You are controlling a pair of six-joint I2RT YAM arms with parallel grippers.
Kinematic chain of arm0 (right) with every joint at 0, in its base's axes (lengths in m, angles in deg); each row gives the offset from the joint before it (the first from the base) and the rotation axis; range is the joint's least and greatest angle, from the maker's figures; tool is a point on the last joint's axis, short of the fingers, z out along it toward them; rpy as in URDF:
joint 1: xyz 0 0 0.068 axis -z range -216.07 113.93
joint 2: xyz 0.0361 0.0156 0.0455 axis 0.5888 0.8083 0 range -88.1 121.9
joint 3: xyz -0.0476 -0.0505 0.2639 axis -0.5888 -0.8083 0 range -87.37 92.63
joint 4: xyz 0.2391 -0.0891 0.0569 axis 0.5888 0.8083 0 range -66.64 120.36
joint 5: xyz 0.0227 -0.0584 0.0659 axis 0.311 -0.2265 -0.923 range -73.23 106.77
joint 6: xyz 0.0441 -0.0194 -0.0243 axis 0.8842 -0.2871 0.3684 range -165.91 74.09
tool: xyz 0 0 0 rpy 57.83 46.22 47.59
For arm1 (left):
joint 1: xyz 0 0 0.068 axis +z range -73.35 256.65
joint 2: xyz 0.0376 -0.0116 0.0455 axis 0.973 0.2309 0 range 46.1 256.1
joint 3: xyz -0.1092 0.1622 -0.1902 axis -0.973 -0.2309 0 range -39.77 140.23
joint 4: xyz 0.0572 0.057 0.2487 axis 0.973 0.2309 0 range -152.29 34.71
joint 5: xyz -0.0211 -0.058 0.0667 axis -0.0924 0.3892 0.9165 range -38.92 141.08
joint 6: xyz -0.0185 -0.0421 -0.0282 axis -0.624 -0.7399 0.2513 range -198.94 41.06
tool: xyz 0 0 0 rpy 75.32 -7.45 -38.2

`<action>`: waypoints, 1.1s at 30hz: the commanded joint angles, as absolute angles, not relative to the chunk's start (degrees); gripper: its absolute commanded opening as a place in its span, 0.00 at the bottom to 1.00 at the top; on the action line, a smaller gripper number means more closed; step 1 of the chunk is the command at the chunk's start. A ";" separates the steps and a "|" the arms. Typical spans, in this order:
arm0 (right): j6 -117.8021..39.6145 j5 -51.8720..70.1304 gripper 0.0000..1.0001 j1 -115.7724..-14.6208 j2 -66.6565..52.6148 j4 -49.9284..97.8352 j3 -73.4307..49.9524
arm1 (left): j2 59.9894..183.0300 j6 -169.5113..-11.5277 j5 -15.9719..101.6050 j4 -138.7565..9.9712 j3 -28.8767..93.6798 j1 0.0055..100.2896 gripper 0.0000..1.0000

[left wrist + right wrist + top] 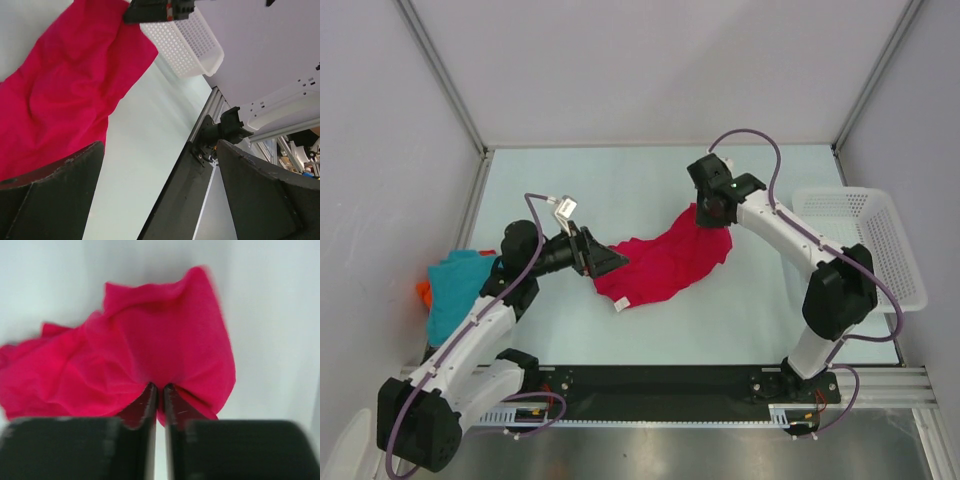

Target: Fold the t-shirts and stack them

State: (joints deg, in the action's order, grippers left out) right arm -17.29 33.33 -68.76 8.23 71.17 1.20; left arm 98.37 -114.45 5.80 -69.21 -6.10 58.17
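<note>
Three t-shirts lie on the pale table [620,190]. One crimson t-shirt [665,262] is spread crumpled across the middle. One teal t-shirt [455,290] is bunched at the left edge, and one orange t-shirt [423,293] shows only as a sliver from under the teal one's left side. One white mesh basket [865,240] stands at the right edge, well apart from the shirts. There are two arms. The left gripper [603,260] sits at the crimson shirt's left end and covers its edge from above, while the left arm crosses in front of the teal shirt's right side. The right gripper [712,212] hides the crimson shirt's far right corner. The left wrist view shows what the overhead view cannot: the left gripper's fingers [50,200] stand wide apart, with bare table between them and the red cloth just beside one finger. The blurred right wrist view shows the right gripper's fingers [150,405] almost together. Only a thin slit remains, and the crimson cloth's folds gather into their tips, pinched.
</note>
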 commanded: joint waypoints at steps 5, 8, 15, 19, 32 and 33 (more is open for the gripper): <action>-16.46 32.15 0.51 -68.41 8.58 66.60 -0.63 | 98.66 -113.48 6.34 -68.36 -5.84 59.33 1.00; -16.99 31.98 0.52 -67.80 8.14 66.60 0.51 | 100.24 -112.78 9.06 -63.80 -4.62 59.33 1.00; -17.70 30.75 0.53 -65.69 8.31 65.72 0.61 | 100.33 -114.52 28.64 -43.51 -4.17 59.33 1.00; -17.61 29.43 0.53 -64.99 8.40 64.32 -0.54 | 101.56 -117.96 37.69 -41.81 -6.37 59.25 1.00; -18.40 29.69 0.53 -63.05 7.00 65.02 -0.89 | 120.44 -117.08 46.69 -51.98 -0.40 59.33 1.00; -18.49 29.86 0.53 -62.88 6.91 65.11 -0.80 | 123.68 -117.26 45.81 -52.79 0.04 59.33 1.00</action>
